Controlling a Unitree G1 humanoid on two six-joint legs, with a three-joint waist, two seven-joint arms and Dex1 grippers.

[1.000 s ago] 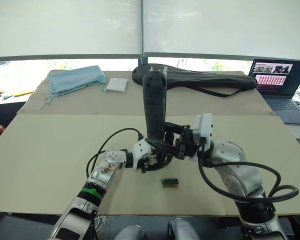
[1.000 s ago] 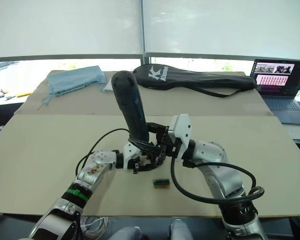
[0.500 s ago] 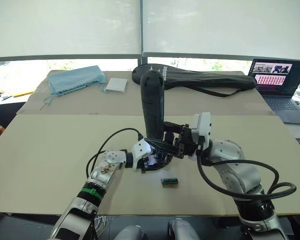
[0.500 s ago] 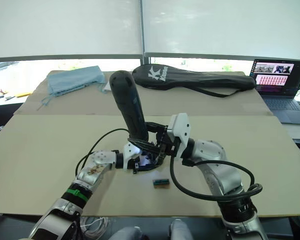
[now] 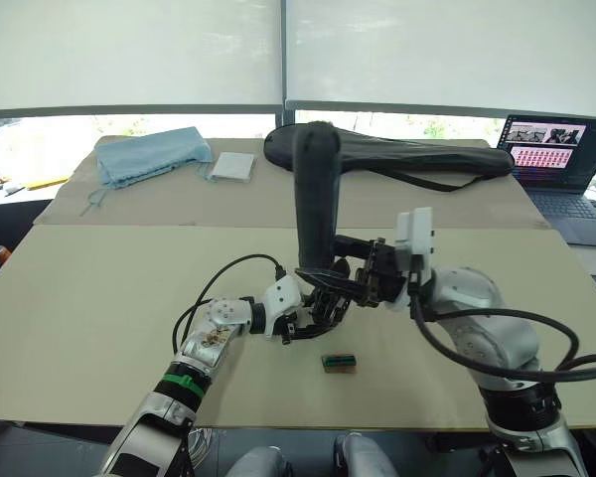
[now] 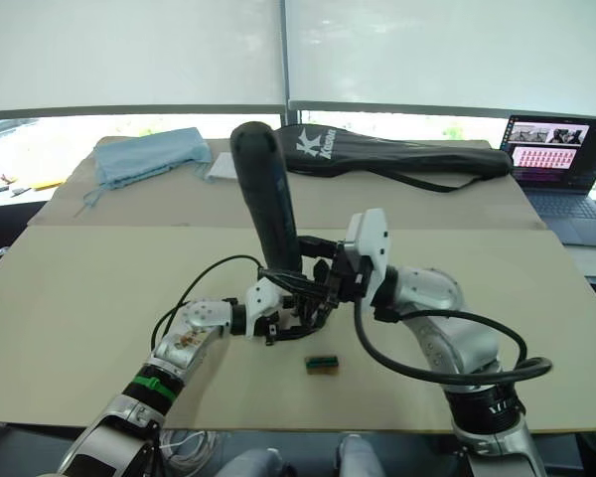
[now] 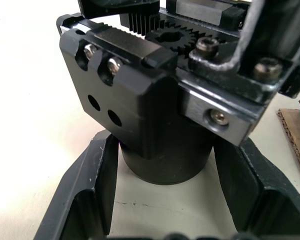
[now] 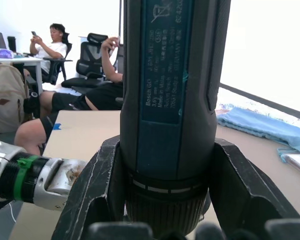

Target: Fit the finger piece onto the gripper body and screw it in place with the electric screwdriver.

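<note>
So we've got one beige table (image 5: pixel 99 298), and near the middle of its front half, both arms meet. The electric screwdriver (image 5: pixel 316 199) stands nearly upright, long axis vertical, rounded butt up and leaning a touch toward the far edge, working end down at the gripper body (image 7: pixel 155 100). We can't make out the bit itself.

The right gripper (image 8: pixel 165 200) is clamped on the screwdriver's lower barrel, one finger pressed against each side, so it's wedged apart by the barrel's width.

The left gripper (image 7: pixel 165 200) has its two fingers spread around the gripper body's round base, touching or very nearly; we can't tell for sure how tight. The body sits base-down on the table, its rack gear and screws on top, with two empty holes in its side block. We can't pick out the finger piece separately.

One little green-and-brown box (image 5: pixel 339 363) lies just beside the grippers, toward the front edge. On the far table: one racket bag (image 6: pixel 397 159), one blue cloth (image 5: pixel 151 157), one laptop (image 5: pixel 556 169).
</note>
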